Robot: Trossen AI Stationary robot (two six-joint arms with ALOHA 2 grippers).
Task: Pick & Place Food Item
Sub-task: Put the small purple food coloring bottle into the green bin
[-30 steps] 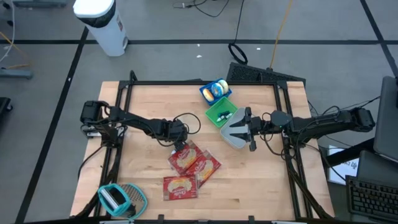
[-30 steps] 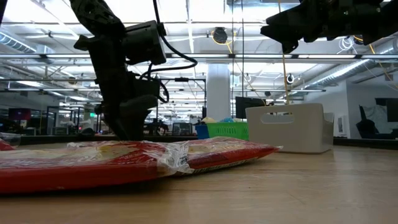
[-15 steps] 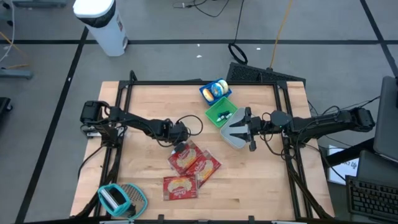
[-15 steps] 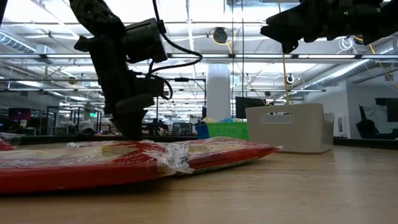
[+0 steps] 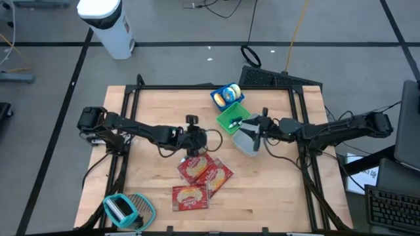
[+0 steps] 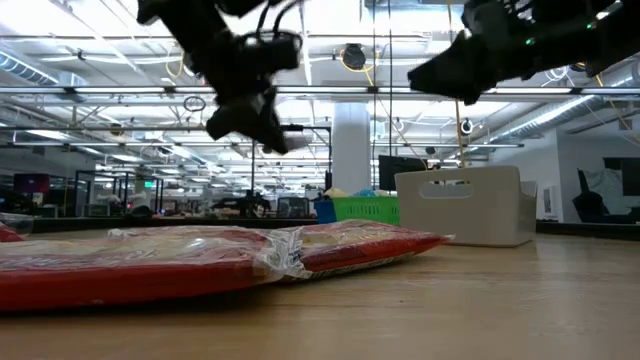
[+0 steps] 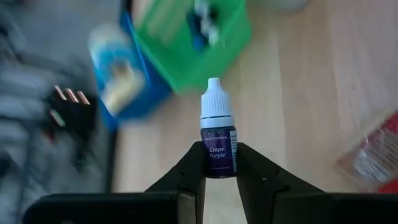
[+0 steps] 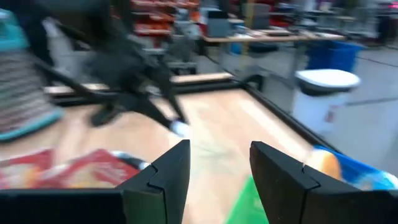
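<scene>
While left gripper (image 7: 217,163) jaws clamp purple dropper bottle (image 7: 217,138), right gripper (image 8: 214,167) jaws apart, background blurred

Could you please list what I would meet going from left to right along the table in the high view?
Teal brush → red snack packets → green basket → white bin.

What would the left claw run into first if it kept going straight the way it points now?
Probably the green basket: the left claw, shut on the small dropper bottle, points at it across bare table, with the blue basket just beside. Depth is unclear.
</scene>
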